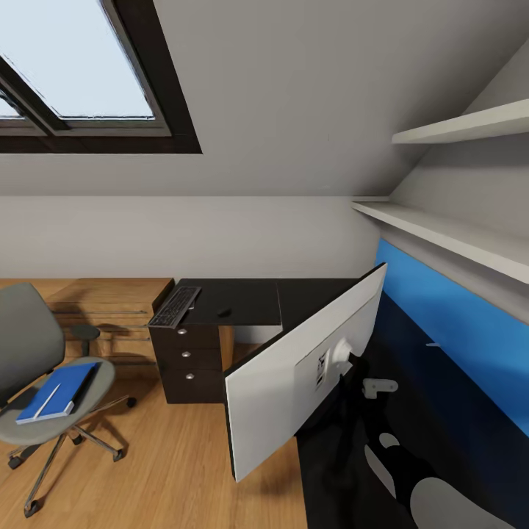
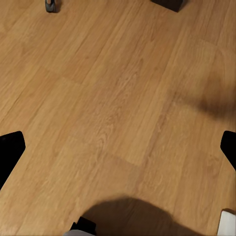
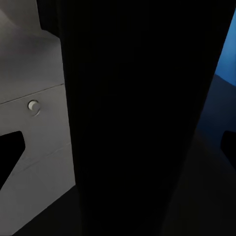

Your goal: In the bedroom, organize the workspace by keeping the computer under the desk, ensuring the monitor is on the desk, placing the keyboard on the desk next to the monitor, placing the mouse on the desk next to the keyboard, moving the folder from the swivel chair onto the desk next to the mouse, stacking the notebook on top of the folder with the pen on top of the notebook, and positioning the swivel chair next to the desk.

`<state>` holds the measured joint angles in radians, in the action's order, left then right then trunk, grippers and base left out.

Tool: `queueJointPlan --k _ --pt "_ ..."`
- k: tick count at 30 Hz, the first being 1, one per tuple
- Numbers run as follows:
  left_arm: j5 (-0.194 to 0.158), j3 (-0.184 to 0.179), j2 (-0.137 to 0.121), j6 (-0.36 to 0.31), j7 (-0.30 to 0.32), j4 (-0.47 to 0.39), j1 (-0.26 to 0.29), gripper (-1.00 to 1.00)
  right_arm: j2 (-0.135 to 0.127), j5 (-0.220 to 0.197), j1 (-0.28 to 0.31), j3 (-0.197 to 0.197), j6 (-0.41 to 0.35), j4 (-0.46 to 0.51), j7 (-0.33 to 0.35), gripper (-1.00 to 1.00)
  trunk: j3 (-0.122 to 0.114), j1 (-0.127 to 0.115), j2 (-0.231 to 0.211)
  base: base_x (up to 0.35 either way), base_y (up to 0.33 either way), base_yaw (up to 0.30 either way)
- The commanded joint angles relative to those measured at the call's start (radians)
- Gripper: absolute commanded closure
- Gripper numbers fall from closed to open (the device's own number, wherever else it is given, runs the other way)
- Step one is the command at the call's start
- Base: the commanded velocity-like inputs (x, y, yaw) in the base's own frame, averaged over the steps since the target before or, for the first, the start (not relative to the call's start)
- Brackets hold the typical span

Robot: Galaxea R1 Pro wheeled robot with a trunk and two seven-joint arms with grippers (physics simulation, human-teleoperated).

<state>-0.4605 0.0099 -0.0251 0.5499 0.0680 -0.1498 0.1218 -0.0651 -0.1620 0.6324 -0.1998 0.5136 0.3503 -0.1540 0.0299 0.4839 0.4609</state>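
Lying on the swivel chair seat, folder well apart from both arms' fingers, each pair spread wide

Two pale wall shelves are seen mounted on the right wall, the upper shelf above the lower. A light wood cabinet is set against the far wall. A small white bracket is seen in the dark area below the lower shelf. A dark caster-like item is seen on the floor, well ahead of the left fingers.
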Motion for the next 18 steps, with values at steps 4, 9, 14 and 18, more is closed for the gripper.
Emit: queueJointPlan --k 4,9,14,18 --pt "-0.007 0.001 0.0 0.002 0.007 0.001 0.001 -1.0 -0.001 -0.01 0.001 -0.009 0.003 0.0 -0.004 -1.0 0.002 0.001 0.002 0.006 0.0 0.0" --pt "-0.007 0.001 -0.001 0.002 0.007 0.001 0.001 -1.0 -0.001 -0.01 0.001 -0.009 0.003 -0.001 -0.004 -1.0 0.002 0.001 0.002 0.002 0.0 0.0" --pt "-0.007 0.001 -0.001 0.002 0.007 0.001 0.001 -1.0 -0.001 -0.01 0.001 -0.009 0.003 -0.001 -0.004 -1.0 0.002 0.001 0.002 0.0 0.0 0.0" --pt "-0.007 0.001 -0.001 0.002 0.007 0.001 0.001 -1.0 -0.001 -0.01 0.001 -0.009 0.003 -0.001 -0.004 -1.0 0.002 0.001 0.002 0.0 0.0 0.0"
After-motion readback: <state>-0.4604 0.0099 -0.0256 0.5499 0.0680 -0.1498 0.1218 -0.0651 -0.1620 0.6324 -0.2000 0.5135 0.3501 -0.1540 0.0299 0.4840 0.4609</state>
